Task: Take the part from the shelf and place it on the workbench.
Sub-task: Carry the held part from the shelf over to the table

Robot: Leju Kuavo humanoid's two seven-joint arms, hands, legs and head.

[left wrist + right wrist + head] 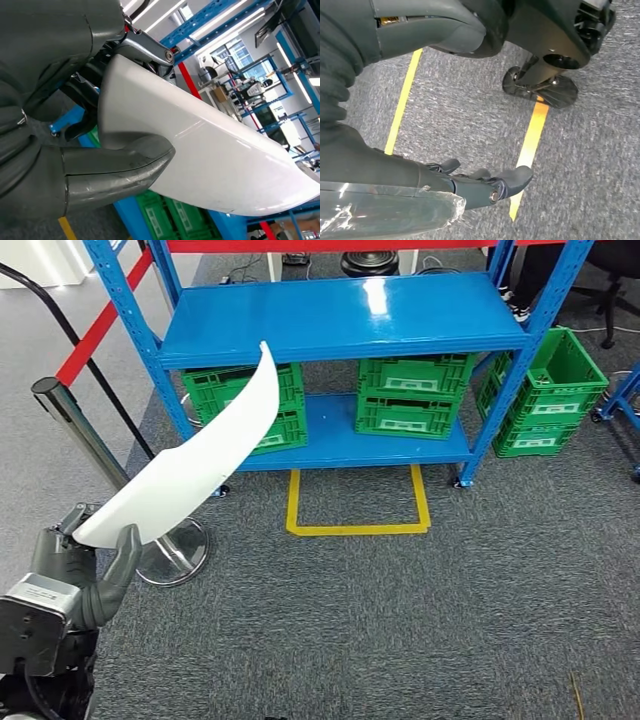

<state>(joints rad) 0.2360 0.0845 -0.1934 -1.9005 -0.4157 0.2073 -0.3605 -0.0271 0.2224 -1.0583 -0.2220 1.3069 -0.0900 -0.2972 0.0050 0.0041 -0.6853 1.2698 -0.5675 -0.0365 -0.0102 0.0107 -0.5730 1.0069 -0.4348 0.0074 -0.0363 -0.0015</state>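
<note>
The long white curved part (198, 458) was off the shelf (340, 318), clamped at its near end between the thumb and fingers of my left hand (83, 565) and reaching up and away from it toward the shelf. My right hand (486, 182) hung empty over the carpet, fingers loosely extended. I judged this the carry step; next I needed to turn toward the workbench and lay the part down flat.
</note>
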